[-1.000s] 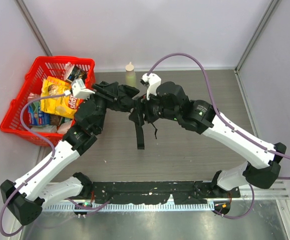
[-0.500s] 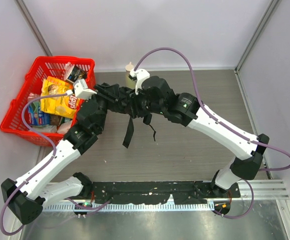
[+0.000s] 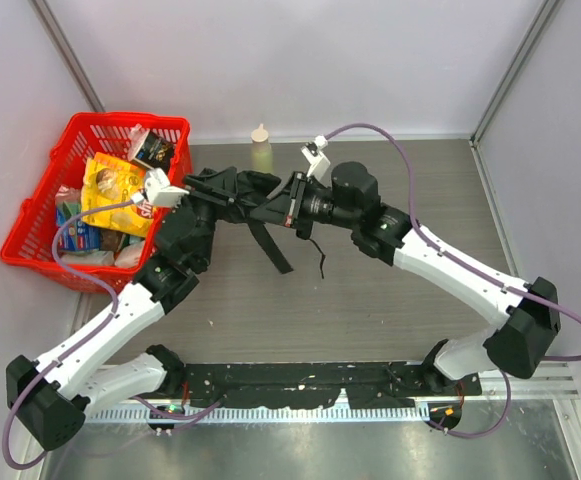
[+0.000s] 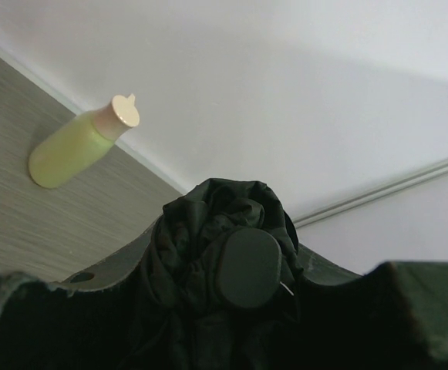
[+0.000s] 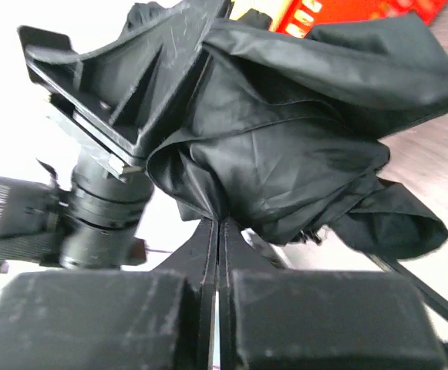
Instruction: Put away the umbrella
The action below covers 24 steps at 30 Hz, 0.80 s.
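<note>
The umbrella (image 3: 257,207) is a black crumpled bundle held above the table between the two arms, with a strap (image 3: 275,252) dangling below it. My left gripper (image 3: 228,192) is shut around its body. In the left wrist view the umbrella (image 4: 208,231) with its round end cap (image 4: 247,267) fills the space between the left gripper's (image 4: 235,308) fingers. My right gripper (image 3: 278,208) meets it from the right. In the right wrist view the right gripper (image 5: 220,225) has its jaws pressed together, pinching a fold of the umbrella (image 5: 285,154) fabric.
A red basket (image 3: 30,215) full of snack packets stands at the back left, showing as a red basket (image 5: 324,11) behind the fabric too. A pale green bottle (image 3: 261,148) stands at the back wall, seen as a bottle (image 4: 81,146) by the left wrist. White walls enclose the table.
The right gripper has gone from open to shut on the fabric, and the right arm has swung and drawn back to the right. The dangling strap has shifted. The left arm has barely moved.
</note>
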Each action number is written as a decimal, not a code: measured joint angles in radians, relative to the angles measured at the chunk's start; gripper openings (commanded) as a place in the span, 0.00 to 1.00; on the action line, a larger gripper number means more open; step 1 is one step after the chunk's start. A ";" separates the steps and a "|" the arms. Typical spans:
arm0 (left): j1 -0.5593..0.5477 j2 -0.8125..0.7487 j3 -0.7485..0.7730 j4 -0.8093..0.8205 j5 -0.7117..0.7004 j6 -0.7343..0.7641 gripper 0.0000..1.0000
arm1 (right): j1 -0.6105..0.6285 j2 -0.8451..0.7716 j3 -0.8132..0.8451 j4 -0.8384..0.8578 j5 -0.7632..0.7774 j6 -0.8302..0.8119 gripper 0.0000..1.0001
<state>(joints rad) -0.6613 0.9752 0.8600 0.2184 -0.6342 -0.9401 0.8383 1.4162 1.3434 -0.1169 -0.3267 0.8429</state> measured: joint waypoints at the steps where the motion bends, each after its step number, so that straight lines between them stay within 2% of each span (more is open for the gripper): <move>1: 0.001 0.000 -0.014 0.021 -0.002 -0.029 0.00 | -0.018 -0.008 -0.044 0.066 -0.027 0.055 0.01; 3: 0.001 0.000 -0.029 0.041 -0.005 -0.095 0.00 | -0.032 -0.012 -0.125 0.235 -0.070 0.173 0.01; 5: 0.001 0.000 -0.033 0.061 -0.004 -0.159 0.00 | -0.030 -0.013 -0.159 0.317 -0.078 0.227 0.01; 11: 0.001 -0.017 -0.032 0.109 -0.001 -0.341 0.00 | -0.030 -0.047 -0.260 0.576 -0.075 0.300 0.01; 16: 0.000 -0.024 -0.031 0.042 0.009 -0.475 0.00 | -0.014 -0.076 -0.312 0.647 -0.039 0.195 0.01; 24: 0.000 -0.023 -0.025 -0.081 0.048 -0.740 0.00 | 0.126 -0.110 -0.341 0.653 0.209 -0.162 0.03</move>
<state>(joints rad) -0.6617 0.9520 0.8352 0.1371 -0.5858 -1.6806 0.9642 1.3060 1.0023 0.5358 -0.1177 0.6811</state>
